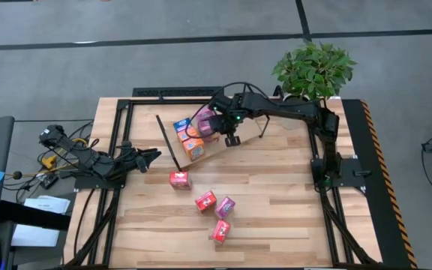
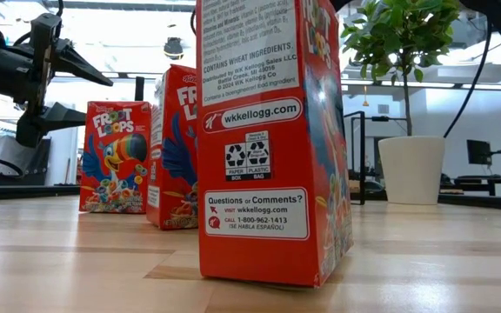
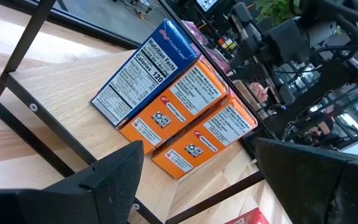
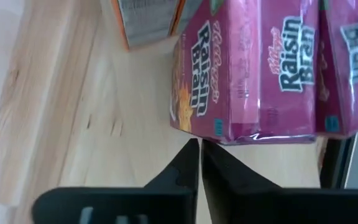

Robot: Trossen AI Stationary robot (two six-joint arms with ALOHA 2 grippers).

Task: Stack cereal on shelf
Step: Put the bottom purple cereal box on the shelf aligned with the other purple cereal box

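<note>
Right gripper (image 4: 200,149) (empty) pinched together | shelf (image 3: 61,118): cereal boxes (image 3: 166,87)

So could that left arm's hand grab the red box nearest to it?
Probably yes. The left hand is open and points toward the red box, which stands alone on the table with bare wood between them.

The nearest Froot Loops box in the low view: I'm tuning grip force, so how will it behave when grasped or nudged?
The Froot Loops box stands upright on a narrow end, tall for its base, so a high push would probably tip it. It looks like thin printed cardboard, likely light, and may dent under a hard squeeze. Its glossy sides could be somewhat slippery.
</note>
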